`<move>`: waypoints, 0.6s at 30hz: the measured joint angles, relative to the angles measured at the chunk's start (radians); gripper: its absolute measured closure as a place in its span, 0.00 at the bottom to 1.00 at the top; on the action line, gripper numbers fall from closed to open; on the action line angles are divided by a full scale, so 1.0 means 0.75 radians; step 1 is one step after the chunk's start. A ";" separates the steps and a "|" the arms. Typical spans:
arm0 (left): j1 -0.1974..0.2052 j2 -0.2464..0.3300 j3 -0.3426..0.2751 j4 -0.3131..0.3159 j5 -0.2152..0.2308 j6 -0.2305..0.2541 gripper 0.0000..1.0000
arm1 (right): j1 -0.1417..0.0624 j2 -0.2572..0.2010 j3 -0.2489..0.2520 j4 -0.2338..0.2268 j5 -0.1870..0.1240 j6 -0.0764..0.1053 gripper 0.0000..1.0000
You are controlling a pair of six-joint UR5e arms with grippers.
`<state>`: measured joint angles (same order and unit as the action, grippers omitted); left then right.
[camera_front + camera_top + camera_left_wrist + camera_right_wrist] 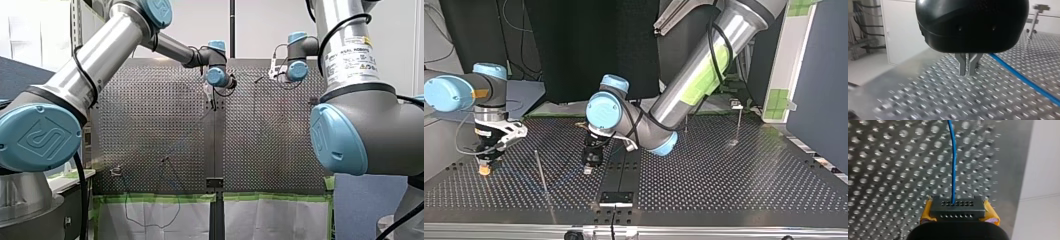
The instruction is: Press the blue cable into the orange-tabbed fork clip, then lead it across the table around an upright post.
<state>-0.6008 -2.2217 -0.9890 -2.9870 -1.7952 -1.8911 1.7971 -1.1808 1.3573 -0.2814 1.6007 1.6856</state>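
In the right wrist view the blue cable [954,165] runs straight ahead over the perforated table from between my right gripper's [958,207] yellow-padded fingers, which are shut on it. In the top view this gripper [485,169] stands low over the table at the left. My left gripper [967,71] has its metal fingers pressed together just above the table, and the blue cable [1023,78] passes beside them. It hangs near the table's middle [589,167]. I cannot make out an orange-tabbed clip.
A thin upright post [543,177] stands between the two grippers in the top view. Another post [738,122] with a small fixture on top stands at the far right, also seen in the left wrist view [1034,21]. A black bracket [615,198] sits at the table's near edge.
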 joint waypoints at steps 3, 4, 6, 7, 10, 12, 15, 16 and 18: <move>0.003 -0.016 0.000 0.000 -0.004 -0.001 1.00 | 0.003 0.011 0.016 -0.002 -0.001 -0.008 1.00; 0.004 -0.018 0.000 0.000 -0.007 -0.002 1.00 | 0.003 0.013 0.024 -0.004 -0.001 -0.009 1.00; 0.005 -0.021 0.000 0.001 -0.010 -0.003 1.00 | 0.004 0.020 0.043 -0.007 -0.001 -0.011 1.00; 0.006 -0.024 0.000 0.001 -0.010 -0.003 1.00 | 0.004 0.023 0.051 -0.009 -0.003 -0.012 1.00; 0.008 -0.041 0.000 0.001 -0.010 -0.004 1.00 | 0.009 0.037 0.072 -0.016 -0.017 -0.013 1.00; 0.009 -0.056 0.000 0.002 -0.010 -0.003 1.00 | 0.012 0.049 0.080 -0.019 -0.029 -0.015 1.00; 0.010 -0.075 0.000 0.003 -0.011 -0.005 1.00 | 0.017 0.065 0.090 -0.022 -0.039 -0.018 1.00; 0.010 -0.079 0.000 0.003 -0.013 -0.006 1.00 | 0.018 0.069 0.093 -0.022 -0.041 -0.019 1.00; 0.009 -0.084 0.000 0.005 -0.017 -0.007 1.00 | 0.022 0.078 0.098 -0.023 -0.043 -0.021 1.00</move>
<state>-0.5942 -2.2848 -0.9891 -2.9835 -1.8078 -1.8965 1.8134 -1.1223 1.4312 -0.2988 1.5688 1.6697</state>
